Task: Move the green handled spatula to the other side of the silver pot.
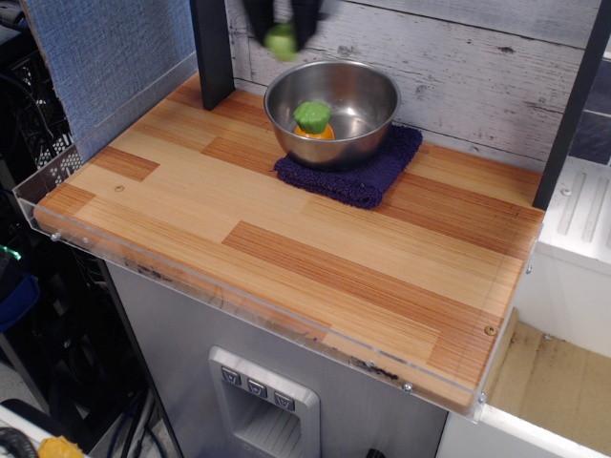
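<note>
The wooden table [315, 248] is filling most of the view, its striped planks running from the near right corner toward the far left, with a clear plastic lip [229, 291] edging its near side. Behind it a wall of grey weathered boards [458, 67] is standing along the far side, and a blue fabric panel [105, 57] is closing off the far left. A dark upright post [212, 52] is rising from the table's far left corner.

The dark purple cloth [358, 176] is lying flat toward the far middle of the table, and the silver pot [368, 100] is sitting on top of it, covering most of its far half. Inside the pot, a green-topped orange toy vegetable [312, 119] is resting on the bottom, slightly left of centre.

The gripper [282, 24] is hanging at the very top edge of the view, above the pot's far left rim and in front of the board wall; only its dark lower part is showing, blurred. The green handled spatula [281, 41] is up in the air there, well clear of the table, and only the rounded light-green end of its handle is showing below the dark fingers. The fingers are appearing closed around that handle, gripping it. The blade is hidden or out of frame.
</note>
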`<state>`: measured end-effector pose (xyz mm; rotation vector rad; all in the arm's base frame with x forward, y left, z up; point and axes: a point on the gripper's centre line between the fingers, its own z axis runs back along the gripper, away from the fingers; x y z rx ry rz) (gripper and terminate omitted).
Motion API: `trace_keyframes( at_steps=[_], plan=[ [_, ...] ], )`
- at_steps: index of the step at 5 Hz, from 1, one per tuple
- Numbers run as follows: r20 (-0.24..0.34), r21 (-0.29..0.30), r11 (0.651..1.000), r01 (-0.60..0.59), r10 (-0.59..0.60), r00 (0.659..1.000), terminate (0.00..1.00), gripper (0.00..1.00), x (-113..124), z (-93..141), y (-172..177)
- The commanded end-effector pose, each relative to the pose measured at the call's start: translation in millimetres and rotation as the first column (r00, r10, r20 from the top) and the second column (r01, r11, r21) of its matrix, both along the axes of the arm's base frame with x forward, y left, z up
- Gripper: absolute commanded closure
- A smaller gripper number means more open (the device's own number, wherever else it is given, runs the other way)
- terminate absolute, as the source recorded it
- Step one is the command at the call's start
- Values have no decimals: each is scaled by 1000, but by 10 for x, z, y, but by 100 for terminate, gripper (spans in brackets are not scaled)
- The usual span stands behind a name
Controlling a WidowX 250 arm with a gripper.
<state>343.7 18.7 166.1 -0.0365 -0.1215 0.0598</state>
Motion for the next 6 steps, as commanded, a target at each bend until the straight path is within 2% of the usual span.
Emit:
trace_keyframes(
  at_steps=[1,2,3,4,6],
  plan=[
    [-15,5,1000,30,-30,999,0,100,-61,-183,-974],
    [-62,11,1000,19,-19,998,0,100,-89,-400,-1291],
    [-114,20,1000,13,-11,993,0,100,-106,-663,-1304],
    [-157,32,999,14,-8,988,0,100,-105,-878,-1221],
    [-224,7,1000,-20,21,974,0,100,-93,-1189,-1020]
  ],
)
